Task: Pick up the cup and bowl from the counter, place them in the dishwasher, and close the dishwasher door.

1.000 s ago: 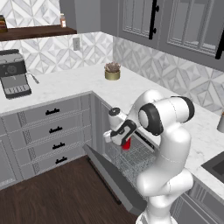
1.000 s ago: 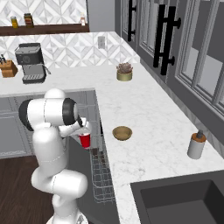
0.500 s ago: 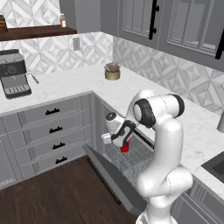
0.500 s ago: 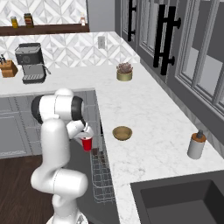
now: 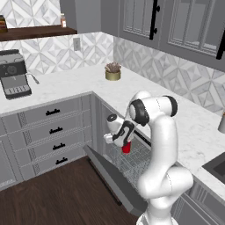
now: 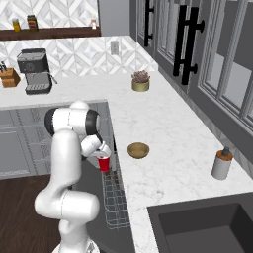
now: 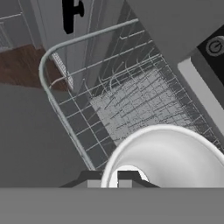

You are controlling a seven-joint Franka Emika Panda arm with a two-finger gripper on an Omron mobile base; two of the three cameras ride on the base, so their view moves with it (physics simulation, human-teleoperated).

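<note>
Dark wood floor and the lowered dishwasher door (image 5: pixel 115 181) are seen at left | wire rack (image 7: pixel 131 100) of the dishwasher (image 5: pixel 136 151) is pulled out, nothing seen in it | cup (image 5: pixel 126 146) is clamped upright in the gripper (image 5: pixel 125 144) over the rack | bowl (image 6: pixel 138 149) is left on the counter (image 6: pixel 173 143), near its edge.

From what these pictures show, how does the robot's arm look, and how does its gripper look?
The arm is made of glossy white, rounded segments, thick and tube-like, with dark grey to black rings at the joints. No cables or markings can be seen on it. The gripper is a small white hand with dark parts; in the hand view its two finger tips are small and dark.
</note>
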